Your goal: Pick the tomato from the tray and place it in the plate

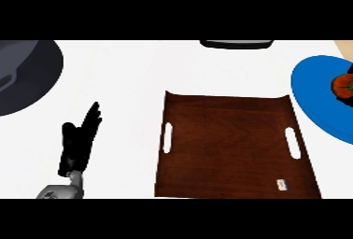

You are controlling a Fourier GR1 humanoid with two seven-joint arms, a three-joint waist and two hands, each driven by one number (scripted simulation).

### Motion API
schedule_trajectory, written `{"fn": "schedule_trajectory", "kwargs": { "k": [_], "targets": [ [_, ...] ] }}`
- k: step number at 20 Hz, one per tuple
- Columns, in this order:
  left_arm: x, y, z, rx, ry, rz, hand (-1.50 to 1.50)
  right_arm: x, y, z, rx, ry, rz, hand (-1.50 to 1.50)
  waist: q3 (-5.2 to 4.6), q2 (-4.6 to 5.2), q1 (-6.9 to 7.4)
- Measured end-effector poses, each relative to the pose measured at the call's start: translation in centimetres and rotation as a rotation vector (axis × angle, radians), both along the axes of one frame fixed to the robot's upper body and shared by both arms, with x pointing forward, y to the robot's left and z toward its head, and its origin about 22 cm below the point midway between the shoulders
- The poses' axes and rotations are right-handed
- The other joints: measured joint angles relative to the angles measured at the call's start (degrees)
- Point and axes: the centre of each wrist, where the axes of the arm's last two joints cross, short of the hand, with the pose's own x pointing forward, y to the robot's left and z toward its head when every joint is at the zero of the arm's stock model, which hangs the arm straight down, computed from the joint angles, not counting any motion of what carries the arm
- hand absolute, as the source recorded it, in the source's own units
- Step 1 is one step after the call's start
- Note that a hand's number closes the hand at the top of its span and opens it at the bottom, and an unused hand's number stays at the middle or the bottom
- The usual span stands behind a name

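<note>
The red tomato [341, 85] with its green stalk shows at the view's right edge, over the blue plate [314, 93]. Dark bits of my right hand [349, 68] show just above and below the tomato, mostly cut off by the edge. Whether it holds the tomato cannot be told. The brown wooden tray [228, 144] lies in the middle with nothing on it, its two handle slots showing white. My left hand [77, 140] rests open at the left, fingers pointing up, well apart from the tray.
A large dark round pan [21, 74] fills the upper left corner. A dark object [236, 44] sits at the counter's far edge above the tray. A tan strip [345, 45] shows at the top right. White counter lies between tray and pan.
</note>
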Motion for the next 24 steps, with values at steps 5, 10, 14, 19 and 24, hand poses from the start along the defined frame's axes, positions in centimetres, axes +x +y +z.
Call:
{"fn": "schedule_trajectory", "kwargs": {
  "k": [5,10,14,19,24],
  "targets": [
    [0.3,-0.2,0.4,-0.002,-0.003,-0.002,0.00,-1.0,-1.5,-1.9,0.011,0.175,0.028,-1.50,0.04,0.12,0.28],
    [0.0,0.2,0.1,-0.001,-0.001,0.001,0.00,-1.5,-2.8,-1.6,0.083,0.169,0.131,-1.50,0.08,0.09,0.28],
    [-0.1,0.1,-0.1,0.001,-0.006,0.006,0.00,-1.3,-2.9,-1.0,0.265,0.025,0.207,-1.50,0.12,-0.11,-0.20],
    [-0.1,0.4,-0.1,-0.001,-0.004,0.015,0.00,-2.2,-4.5,-0.6,0.558,-0.159,0.198,-1.50,0.13,-0.08,-0.54],
    [0.0,0.3,-0.3,0.004,-0.007,0.009,0.00,-4.2,-6.9,-0.2,0.712,-0.215,0.181,-1.50,0.17,0.08,-0.22]
  ]
}}
